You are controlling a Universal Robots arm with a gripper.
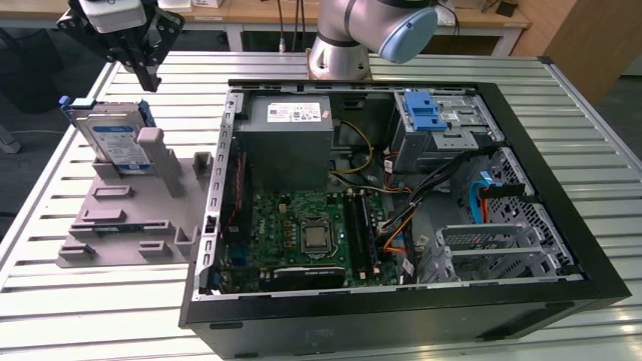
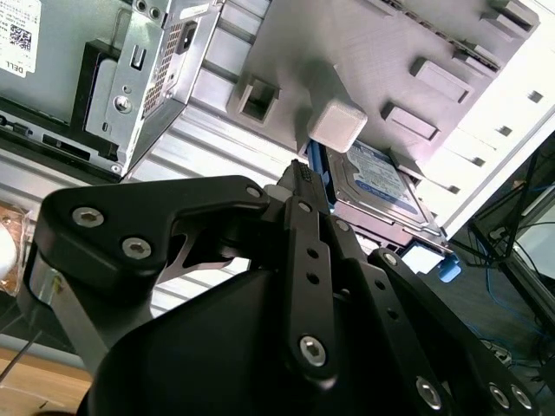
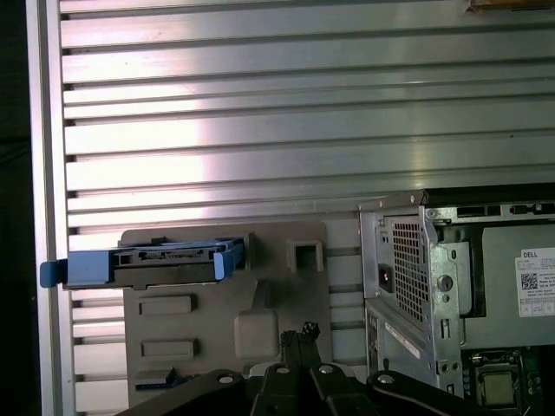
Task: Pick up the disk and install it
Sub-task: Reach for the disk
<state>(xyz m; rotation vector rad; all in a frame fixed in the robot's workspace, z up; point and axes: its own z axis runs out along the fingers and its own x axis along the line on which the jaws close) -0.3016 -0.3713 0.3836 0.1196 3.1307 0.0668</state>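
We see the black two-fingered claw (image 1: 150, 81) pinched narrow, fingertips together and holding nothing, hanging clear above the grey plastic holder (image 1: 125, 218). On the holder's far end, the flat silver disk in its blue rail frame (image 1: 113, 139) stands on edge. It is near the slatted metal table's (image 1: 90, 308) edge at the exterior view's left, beside the open black computer case (image 1: 561, 226).

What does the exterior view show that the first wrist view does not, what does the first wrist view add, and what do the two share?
Exterior view's own: the disk's labelled face, the blue latch in the computer case's drive bay, and the arm's base.
First wrist view's own: the case's perforated rear panel, and the disk seen edge-on.
Shared: the disk standing upright in the grey fixture, the power supply with its white sticker, the slatted table, and the gripper, apart from the disk and holding nothing.
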